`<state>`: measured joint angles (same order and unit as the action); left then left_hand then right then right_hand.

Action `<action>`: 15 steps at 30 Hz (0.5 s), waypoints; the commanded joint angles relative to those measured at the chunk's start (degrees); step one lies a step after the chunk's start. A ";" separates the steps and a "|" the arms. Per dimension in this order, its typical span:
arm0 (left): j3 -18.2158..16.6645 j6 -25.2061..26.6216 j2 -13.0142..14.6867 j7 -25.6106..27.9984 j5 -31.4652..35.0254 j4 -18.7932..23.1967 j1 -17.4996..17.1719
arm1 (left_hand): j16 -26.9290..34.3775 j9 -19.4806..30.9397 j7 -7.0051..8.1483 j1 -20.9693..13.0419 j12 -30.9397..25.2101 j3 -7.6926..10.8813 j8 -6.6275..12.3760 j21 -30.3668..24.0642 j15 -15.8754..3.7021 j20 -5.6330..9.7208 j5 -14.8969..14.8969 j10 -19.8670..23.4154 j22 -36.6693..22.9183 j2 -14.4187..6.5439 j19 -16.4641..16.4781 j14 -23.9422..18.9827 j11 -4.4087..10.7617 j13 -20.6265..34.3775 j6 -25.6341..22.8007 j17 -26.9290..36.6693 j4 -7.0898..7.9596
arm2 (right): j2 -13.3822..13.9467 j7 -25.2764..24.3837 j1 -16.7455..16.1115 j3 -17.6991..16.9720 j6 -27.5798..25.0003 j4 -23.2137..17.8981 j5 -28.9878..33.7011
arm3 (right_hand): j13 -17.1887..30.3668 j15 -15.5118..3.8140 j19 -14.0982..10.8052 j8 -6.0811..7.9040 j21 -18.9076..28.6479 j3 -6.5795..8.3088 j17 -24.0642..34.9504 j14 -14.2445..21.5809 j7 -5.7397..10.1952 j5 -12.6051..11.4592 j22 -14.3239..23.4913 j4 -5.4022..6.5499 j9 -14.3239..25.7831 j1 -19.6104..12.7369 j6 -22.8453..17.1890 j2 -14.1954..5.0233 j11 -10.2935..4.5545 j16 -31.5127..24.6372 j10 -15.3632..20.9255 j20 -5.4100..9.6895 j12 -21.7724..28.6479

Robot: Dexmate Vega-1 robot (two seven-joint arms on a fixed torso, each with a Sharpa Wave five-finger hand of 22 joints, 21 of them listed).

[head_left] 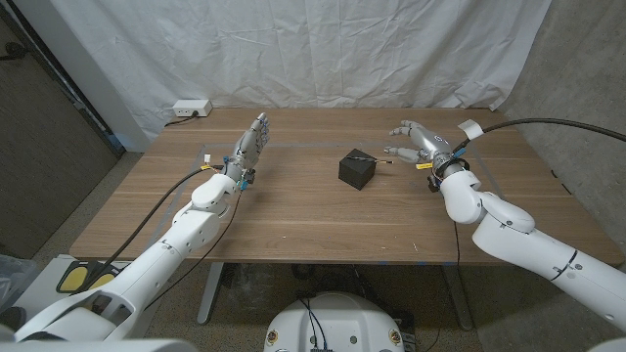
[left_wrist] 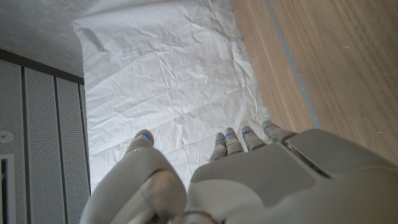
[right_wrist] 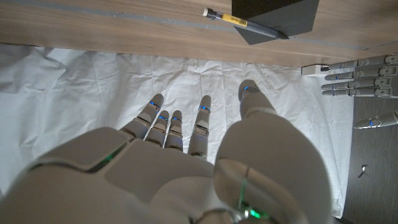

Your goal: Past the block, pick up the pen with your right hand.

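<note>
So, head view first: the black block [head_left: 356, 169] sits near the middle of the wooden table [head_left: 293, 215], and the pen [head_left: 377, 156] lies across its top at roughly 2 o'clock, poking out toward the right hand [head_left: 419, 140]. That hand hovers just beside the pen's tip, fingers spread, nothing in it. The left hand [head_left: 250, 147] stands off at the block's 9 o'clock, well apart, fingers straight and released too.

Left wrist view: just the palm side of the left hand [left_wrist: 249, 180] against the white sheet [left_wrist: 161, 68], loose.

Right wrist view: the right hand [right_wrist: 180, 162] reaches with fingers apart toward the pen [right_wrist: 245, 23], yellowish barrel, pale end sticking out past the block [right_wrist: 277, 15].

My guess: light, stiff, slick, rolls easily. I'd pinch the overhanging end, not the part on the block
</note>
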<state>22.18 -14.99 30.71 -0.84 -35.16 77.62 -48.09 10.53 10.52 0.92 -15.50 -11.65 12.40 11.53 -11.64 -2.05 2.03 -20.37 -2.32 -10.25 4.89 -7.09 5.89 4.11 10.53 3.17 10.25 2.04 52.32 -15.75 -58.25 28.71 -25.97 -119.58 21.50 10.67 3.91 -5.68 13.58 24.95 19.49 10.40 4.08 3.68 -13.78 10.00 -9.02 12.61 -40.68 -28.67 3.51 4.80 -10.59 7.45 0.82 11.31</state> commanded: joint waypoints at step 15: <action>-0.30 -0.37 0.05 -0.63 -0.50 -0.85 -0.08 | 0.14 0.26 -0.31 -0.85 0.02 -0.21 -0.17 0.02 -0.97 4.19 0.03 -0.24 -0.27 -0.07 -0.51 0.77 0.24 0.27 -0.01 0.22 0.01 | -1.44 4.08 3.01 4.47 -3.84 0.24 5.55 | 0.09 -0.08 -0.16 0.19 -0.57 -0.07 0.10 -0.12 0.53 -0.58 0.25 -0.30 0.39 -1.52 0.04 0.36 -0.85 -0.11 -0.40 -0.16 0.10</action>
<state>22.02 -14.99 30.80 -0.94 -35.27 77.40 -48.18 10.53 10.52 0.92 -15.73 -11.65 12.41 11.53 -11.64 -2.05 2.03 -20.37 -2.31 -10.25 4.66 -7.09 5.89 4.11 10.53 3.17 10.25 2.05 51.54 -13.61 -56.67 31.15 -28.42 -119.69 25.02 10.67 3.90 -5.68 13.58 24.57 19.32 10.41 4.08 3.90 -14.01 10.00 -9.18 12.67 -41.57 -28.45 3.82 4.27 -10.59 6.92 0.82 11.31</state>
